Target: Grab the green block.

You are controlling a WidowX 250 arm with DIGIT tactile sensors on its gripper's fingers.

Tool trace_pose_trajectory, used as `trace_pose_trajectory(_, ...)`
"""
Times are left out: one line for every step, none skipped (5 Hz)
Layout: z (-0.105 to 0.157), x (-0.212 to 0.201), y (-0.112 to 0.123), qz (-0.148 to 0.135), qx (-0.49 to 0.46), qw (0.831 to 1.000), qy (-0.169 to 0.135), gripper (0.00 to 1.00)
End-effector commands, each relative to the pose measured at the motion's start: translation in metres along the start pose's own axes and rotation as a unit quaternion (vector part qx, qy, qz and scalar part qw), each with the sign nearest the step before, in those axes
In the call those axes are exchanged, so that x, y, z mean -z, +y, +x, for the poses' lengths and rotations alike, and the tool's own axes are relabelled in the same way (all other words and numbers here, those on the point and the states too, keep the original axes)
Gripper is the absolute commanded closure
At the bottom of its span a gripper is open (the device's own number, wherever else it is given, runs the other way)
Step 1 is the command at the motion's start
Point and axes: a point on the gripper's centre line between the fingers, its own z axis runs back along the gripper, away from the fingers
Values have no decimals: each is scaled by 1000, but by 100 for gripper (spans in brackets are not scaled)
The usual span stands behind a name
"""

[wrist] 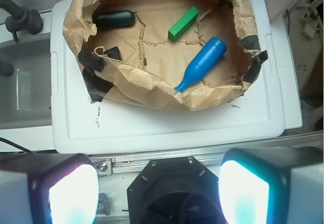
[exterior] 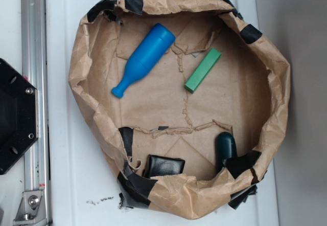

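Note:
The green block [exterior: 203, 70] lies flat on the brown paper inside the paper-walled basin [exterior: 82, 57], right of centre, its long axis running diagonally. It also shows in the wrist view [wrist: 183, 23] near the top. My gripper [wrist: 159, 193] is open, with its two pale fingertips [wrist: 73, 196] spread wide at the bottom of the wrist view. It hangs high above the black robot base [wrist: 167, 191], well short of the basin and far from the block. The gripper does not show in the exterior view.
A blue bottle-shaped pin [exterior: 142, 60] lies left of the block. A dark teal rounded object [exterior: 225, 149] and a black wallet lie by the near wall. The basin sits on a white lid [exterior: 76, 185]. A metal rail [exterior: 33, 42] runs along the left.

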Motion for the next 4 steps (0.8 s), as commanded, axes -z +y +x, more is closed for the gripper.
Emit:
trace_pose_trajectory(0, 0, 0, 0, 0, 1000, 0, 0)
trace_pose_trajectory(29, 43, 28, 9, -97, 995, -32, 0)
trace_pose_trajectory(62, 56, 32, 11, -152, 984, -90, 0)
trace_pose_trajectory(89, 78, 39, 10, -215, 972, -88, 0)
